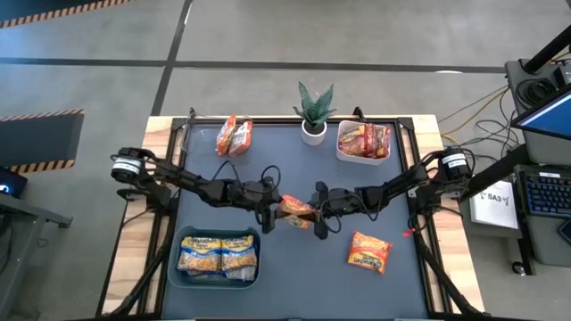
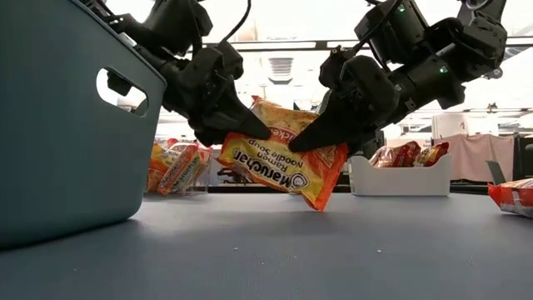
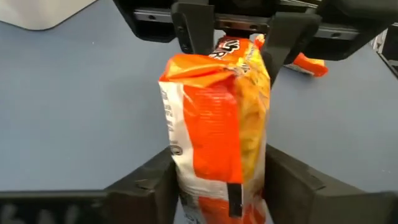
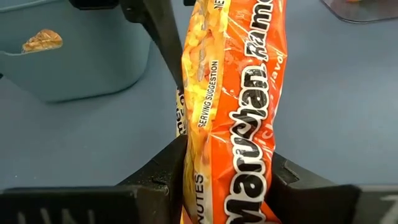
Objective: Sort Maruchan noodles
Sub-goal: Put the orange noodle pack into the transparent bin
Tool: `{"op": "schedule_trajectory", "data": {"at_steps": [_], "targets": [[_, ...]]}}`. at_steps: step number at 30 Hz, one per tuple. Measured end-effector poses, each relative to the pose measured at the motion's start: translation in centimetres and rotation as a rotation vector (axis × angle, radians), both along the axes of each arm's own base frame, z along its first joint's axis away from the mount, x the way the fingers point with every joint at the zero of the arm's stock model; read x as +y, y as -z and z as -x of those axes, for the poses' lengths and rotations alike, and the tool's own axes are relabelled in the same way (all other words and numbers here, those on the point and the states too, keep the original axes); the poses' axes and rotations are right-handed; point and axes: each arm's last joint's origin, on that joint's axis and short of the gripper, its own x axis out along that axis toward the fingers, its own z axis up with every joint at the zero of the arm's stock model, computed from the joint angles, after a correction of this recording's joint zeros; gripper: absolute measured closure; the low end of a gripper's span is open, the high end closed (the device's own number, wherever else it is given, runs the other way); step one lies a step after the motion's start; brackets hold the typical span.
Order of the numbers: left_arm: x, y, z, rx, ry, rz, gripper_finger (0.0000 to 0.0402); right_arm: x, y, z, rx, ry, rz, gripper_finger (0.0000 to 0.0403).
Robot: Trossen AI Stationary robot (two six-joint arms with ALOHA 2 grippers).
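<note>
The dark worktop (image 1: pixel 294 285) carries a blue bin (image 1: pixel 219 256) of yellow-and-blue Maruchan packets near its front left corner, a white bin (image 1: pixel 363 143) of red packets at the back right, orange packets (image 1: pixel 234 136) in a clear bin at the back left and one loose orange packet (image 1: pixel 369 251) front right, a layout that suggests sorting by colour. At mid-worktop both arms meet over one orange Maruchan ramen packet (image 2: pixel 283 162), held clear of the surface and tilted. The right gripper (image 2: pixel 304 143) pinches one end, while the left gripper (image 2: pixel 254 132) stands spread around the other, consistent with a hand-over.
</note>
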Motion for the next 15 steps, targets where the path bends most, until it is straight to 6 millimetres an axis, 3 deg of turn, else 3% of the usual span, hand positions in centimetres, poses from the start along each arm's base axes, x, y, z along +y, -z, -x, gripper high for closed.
{"op": "schedule_trajectory", "data": {"at_steps": [7,15], "targets": [[0.0,-0.1,0.0,0.0,0.004,0.007,0.0308,0.0,-0.2,-0.1,-0.01,0.012,-0.009,0.0258],[0.0,-0.2,0.1,0.003,-0.009,0.017,0.0309,-0.4,-1.0,-0.2,-0.001,0.025,-0.03,0.0193]]}}
